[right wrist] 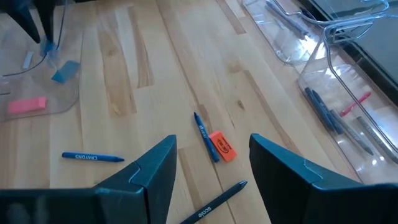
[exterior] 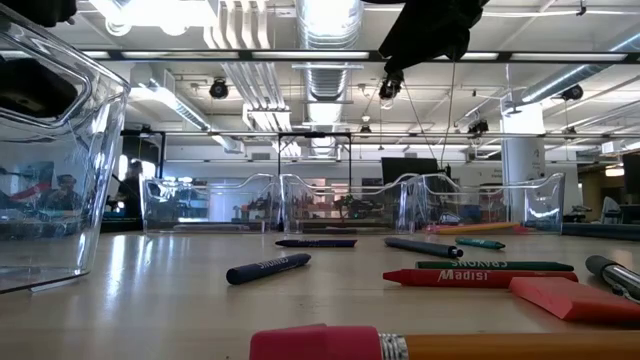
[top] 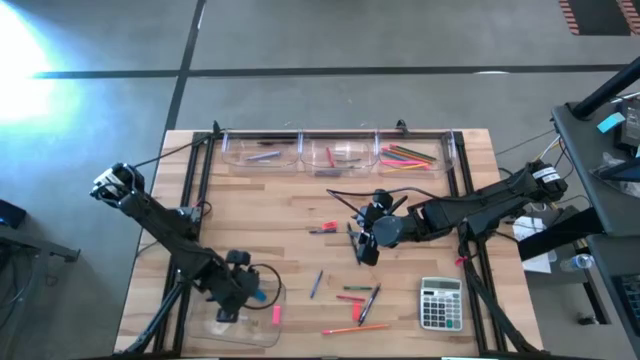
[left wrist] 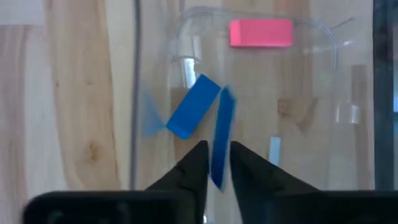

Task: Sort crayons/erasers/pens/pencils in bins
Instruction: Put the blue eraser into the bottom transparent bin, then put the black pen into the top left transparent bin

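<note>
Your left gripper (left wrist: 214, 168) hangs over the shallow clear tray (top: 222, 325) at the table's near left corner, fingers pinched on a blue eraser (left wrist: 221, 134) held edge-up; a second blue eraser (left wrist: 194, 106) lies in the tray, a pink eraser (left wrist: 261, 33) just inside its rim. At centre, your right gripper (right wrist: 211, 165) hovers spread wide and empty above a blue crayon (right wrist: 204, 135) touching an orange eraser (right wrist: 222, 146)

Two dark jointed arms w/ black cables, black wedge-shaped claw fingers (right wrist: 155, 171).
</note>
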Motion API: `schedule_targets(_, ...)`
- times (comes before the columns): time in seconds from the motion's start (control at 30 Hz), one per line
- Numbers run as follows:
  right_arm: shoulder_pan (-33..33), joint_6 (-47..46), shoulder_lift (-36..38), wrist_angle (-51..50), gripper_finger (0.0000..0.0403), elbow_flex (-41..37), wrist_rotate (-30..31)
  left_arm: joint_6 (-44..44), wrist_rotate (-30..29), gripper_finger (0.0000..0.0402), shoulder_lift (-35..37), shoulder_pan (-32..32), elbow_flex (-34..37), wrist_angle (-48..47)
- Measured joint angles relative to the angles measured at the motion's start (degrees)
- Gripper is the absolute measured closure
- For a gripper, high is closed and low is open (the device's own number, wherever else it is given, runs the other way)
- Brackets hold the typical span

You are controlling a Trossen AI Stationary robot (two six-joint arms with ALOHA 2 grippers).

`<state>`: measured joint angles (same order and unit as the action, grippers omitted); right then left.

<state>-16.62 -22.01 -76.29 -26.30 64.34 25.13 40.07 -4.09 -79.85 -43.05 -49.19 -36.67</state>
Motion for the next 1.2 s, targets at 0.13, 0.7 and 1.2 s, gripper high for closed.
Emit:
schedule_targets(0.13, 0.01, -0.07, 0.00, 0.00, 0.0211, 0.00, 0.00, -0.35, -0.85, 0.0291, 0.00, 0.45, 0.01, -0.02)
schedule_targets(0.7, 0.02, -0.03, 0.00, -0.06, 0.0211, -0.08, 0.01, -0.13, -4.16, 0.0214, 0.79, 4.76, -0.63, -8.19)
schedule_targets(1.2, -0.70, -3.84, -1.13, 0.61, 0.0211, -6.87, -8.90, -18.56, -26.92, 0.0214, 19.51, 1.60, -2.31, 7.46)
